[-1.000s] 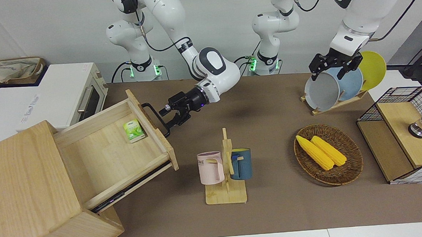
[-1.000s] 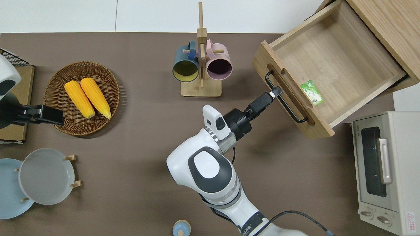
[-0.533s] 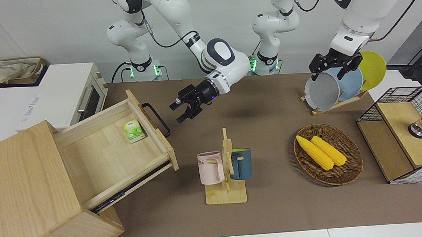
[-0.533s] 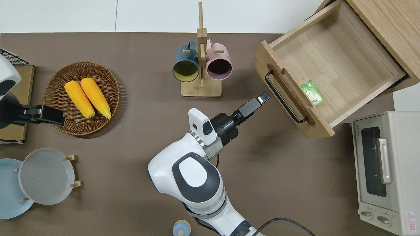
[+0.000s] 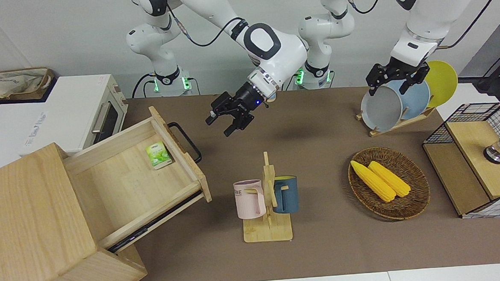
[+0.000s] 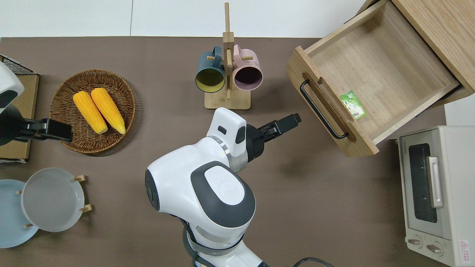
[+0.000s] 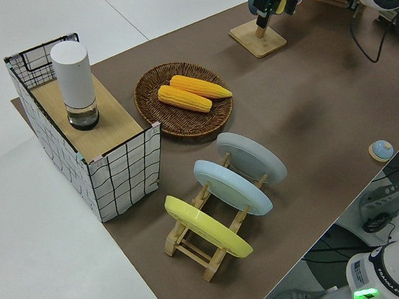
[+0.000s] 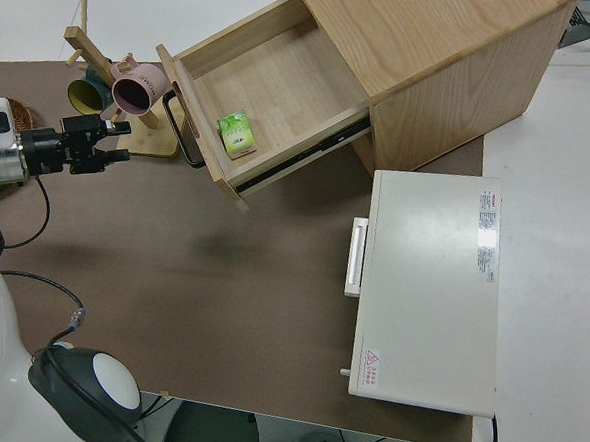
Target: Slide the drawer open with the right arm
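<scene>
While I watched the feeds, this was what stood on my screens
Drawer: the drawer (image 5: 132, 172) stood pulled well out of the cabinet (image 5: 32, 229) at the right arm's end of the table (image 5: 324, 248), its front angled toward the middle of the table
Handle: the black loop handle (image 6: 321, 111) on the drawer front was free, nothing touching it
Inside the drawer: I saw one small green packet (image 6: 353, 105) lying on the drawer floor, just inside the front panel
Right gripper: the right gripper (image 5: 227, 121) hung in the air over bare table, near the handle but clearly apart from it, between the handle and the mug rack (image 6: 227, 74); a blue light glowed on its wrist
Right fingers: I read them as spread apart in the front view, holding nothing
Left arm: parked; I made out the left gripper (image 5: 394, 79) with its fingers apart and empty
Toaster oven: the white toaster oven (image 6: 434, 193) sat beside the cabinet, nearer to the robots, door closed
Mugs: a pink mug (image 5: 249, 199) and a blue mug (image 5: 286, 194) hung on the wooden rack
Basket: two corn cobs (image 5: 380, 179) lay in the wicker basket (image 5: 416, 204) toward the left arm's end
Plates: grey, blue and yellow plates stood upright in the plate rack (image 7: 207, 247)
</scene>
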Robot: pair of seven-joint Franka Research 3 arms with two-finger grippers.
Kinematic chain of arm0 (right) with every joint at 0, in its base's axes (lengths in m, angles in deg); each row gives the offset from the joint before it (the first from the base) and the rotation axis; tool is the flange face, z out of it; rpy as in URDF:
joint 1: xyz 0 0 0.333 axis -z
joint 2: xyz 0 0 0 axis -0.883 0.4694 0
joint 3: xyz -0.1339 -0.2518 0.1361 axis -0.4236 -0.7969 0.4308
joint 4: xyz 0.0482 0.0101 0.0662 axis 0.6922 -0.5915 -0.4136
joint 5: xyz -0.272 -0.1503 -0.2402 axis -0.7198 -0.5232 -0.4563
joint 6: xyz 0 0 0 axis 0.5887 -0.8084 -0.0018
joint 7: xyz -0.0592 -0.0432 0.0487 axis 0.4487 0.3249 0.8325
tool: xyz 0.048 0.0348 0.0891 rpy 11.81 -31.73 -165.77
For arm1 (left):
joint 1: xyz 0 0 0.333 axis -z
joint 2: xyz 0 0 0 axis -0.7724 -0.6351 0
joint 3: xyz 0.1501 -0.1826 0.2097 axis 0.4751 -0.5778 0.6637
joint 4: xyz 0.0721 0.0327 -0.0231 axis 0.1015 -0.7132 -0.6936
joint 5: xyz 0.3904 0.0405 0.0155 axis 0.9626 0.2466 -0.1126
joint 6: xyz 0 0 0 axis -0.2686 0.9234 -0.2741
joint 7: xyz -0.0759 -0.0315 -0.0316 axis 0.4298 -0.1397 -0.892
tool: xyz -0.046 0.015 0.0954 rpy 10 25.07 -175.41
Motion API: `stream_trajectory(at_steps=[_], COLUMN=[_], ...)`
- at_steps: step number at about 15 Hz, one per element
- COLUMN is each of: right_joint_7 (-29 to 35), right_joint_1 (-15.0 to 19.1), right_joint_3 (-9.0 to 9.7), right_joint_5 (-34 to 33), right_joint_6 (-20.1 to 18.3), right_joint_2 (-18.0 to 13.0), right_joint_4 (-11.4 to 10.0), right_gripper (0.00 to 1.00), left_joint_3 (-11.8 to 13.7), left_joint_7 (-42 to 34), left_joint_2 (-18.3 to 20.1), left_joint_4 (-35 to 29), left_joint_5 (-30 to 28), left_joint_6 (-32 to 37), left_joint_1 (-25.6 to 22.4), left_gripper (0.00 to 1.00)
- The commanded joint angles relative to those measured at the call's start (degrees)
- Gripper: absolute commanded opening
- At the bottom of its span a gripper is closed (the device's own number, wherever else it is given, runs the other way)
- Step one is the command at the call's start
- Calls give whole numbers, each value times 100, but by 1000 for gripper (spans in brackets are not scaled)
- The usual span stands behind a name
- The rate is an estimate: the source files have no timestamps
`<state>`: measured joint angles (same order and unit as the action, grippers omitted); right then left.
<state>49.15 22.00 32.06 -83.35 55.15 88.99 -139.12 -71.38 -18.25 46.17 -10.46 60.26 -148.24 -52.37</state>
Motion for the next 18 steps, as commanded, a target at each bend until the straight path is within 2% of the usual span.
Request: stream_trajectory(at_steps=[1, 9, 13, 18], right_joint_7=[-138, -296, -586, -1376], right_joint_1=[343, 1450, 2232, 2901], right_joint_3=[32, 49, 49, 49], right_joint_5=[1083, 3421, 4484, 4890], right_joint_6=[-69, 159, 159, 159], right_joint_2=[-174, -1193, -1598, -1836], right_joint_4=[486, 487, 443, 347], right_gripper=[981, 981, 983, 983], left_joint_3=[-40, -40, -40, -40], left_joint_7=[-56, -56, -56, -56], left_joint_2=[-65, -65, -65, -65], left_joint_4=[149, 140, 140, 149], left_joint_5=[98, 98, 98, 98], left_joint_6=[113, 113, 113, 113], left_joint_1=[-31, -31, -31, -31], left_gripper=[993, 993, 993, 993])
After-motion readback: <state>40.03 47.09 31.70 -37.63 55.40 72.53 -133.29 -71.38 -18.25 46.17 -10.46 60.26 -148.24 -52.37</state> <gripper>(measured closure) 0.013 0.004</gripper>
